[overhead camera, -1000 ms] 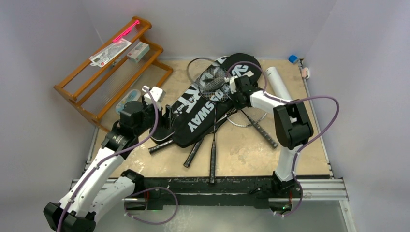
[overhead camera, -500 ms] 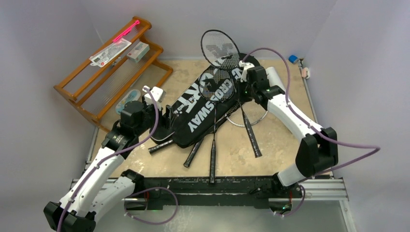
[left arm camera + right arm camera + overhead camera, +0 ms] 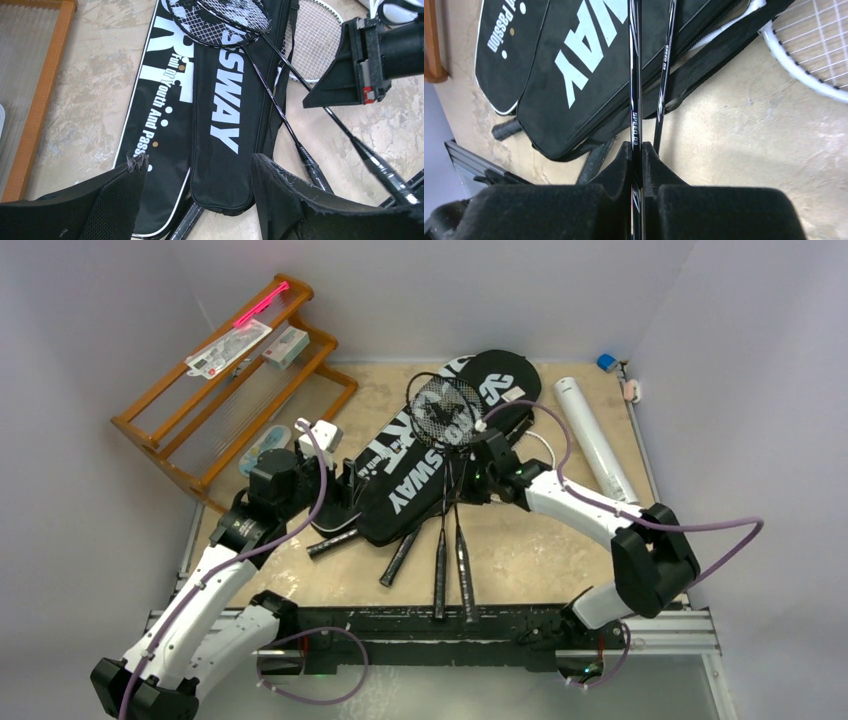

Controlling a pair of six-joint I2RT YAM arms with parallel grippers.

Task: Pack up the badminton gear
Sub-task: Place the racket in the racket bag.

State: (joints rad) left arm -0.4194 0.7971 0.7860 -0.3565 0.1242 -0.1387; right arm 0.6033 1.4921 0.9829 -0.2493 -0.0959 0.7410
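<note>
Racket shaft (image 3: 634, 90) pinched tight in the right gripper (image 3: 636, 150), head over the CROSSWAY cover (image 3: 220, 125) mid-table. Looks light, springy and slick (strings fragile), so the black handle (image 3: 464, 565) seems the surer hold. Left gripper (image 3: 197, 162) gapes wide, empty, near-left.

The CROSSWAY cover (image 3: 589, 100) is showing matt black cloth; the racket shaft (image 3: 634, 100) is gleaming glossy; the worktop (image 3: 749, 150) is looking rough, mottled.

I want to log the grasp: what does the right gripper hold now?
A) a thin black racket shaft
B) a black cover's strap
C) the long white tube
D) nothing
A: the right wrist view shows the right gripper closed on the thin black racket shaft.
</note>
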